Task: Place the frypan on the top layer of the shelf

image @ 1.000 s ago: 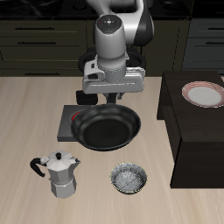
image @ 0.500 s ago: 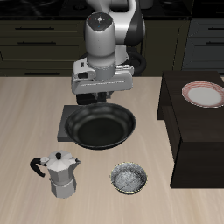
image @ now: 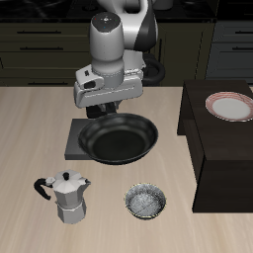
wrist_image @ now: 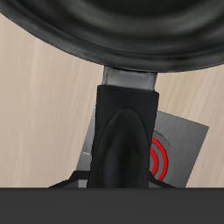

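The frypan [image: 121, 140], round and black, hangs slightly tilted just above the grey burner plate [image: 72, 145]. My gripper [image: 102, 112] is shut on its handle at the pan's back rim, and the arm hides the handle in the exterior view. The wrist view shows the pan's dark body [wrist_image: 114, 31] and its black handle [wrist_image: 125, 131] running toward the camera, over the burner plate's red rings [wrist_image: 162, 157]. The dark boxy shelf [image: 212, 158] stands beside the pan, its flat top about level with the pan's rim.
A white plate with a red rim [image: 230, 106] lies on the shelf top. A moka pot [image: 67, 197] and a small speckled bowl [image: 145, 202] stand nearer the table's front edge. Dark drawer cabinets [image: 40, 44] line the back.
The arm has swung away from the shelf and turned a little. The frypan has risen slightly with it and tilted.
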Motion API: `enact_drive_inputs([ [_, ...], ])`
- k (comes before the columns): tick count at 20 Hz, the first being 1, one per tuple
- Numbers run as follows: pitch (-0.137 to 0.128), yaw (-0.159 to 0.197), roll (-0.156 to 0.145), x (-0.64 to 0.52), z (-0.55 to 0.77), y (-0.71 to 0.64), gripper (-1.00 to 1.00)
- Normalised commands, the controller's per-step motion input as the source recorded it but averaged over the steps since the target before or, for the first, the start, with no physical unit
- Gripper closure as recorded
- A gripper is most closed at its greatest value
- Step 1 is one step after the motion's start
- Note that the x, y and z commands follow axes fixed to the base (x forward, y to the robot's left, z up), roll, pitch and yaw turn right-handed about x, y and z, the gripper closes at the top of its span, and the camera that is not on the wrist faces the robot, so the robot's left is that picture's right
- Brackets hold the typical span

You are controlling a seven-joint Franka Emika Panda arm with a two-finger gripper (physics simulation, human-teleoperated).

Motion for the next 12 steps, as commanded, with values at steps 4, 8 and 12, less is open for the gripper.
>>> enact_drive_inputs([
  [4, -0.037, 0.145, 0.006, -0.03, 0.04, -0.14, 1.00],
  [8, -0.044, 0.082, 0.007, -0.02, 0.10, -0.11, 1.00],
  [12, -0.024, 0.106, 0.027, -0.06, 0.07, -0.08, 1.00],
])
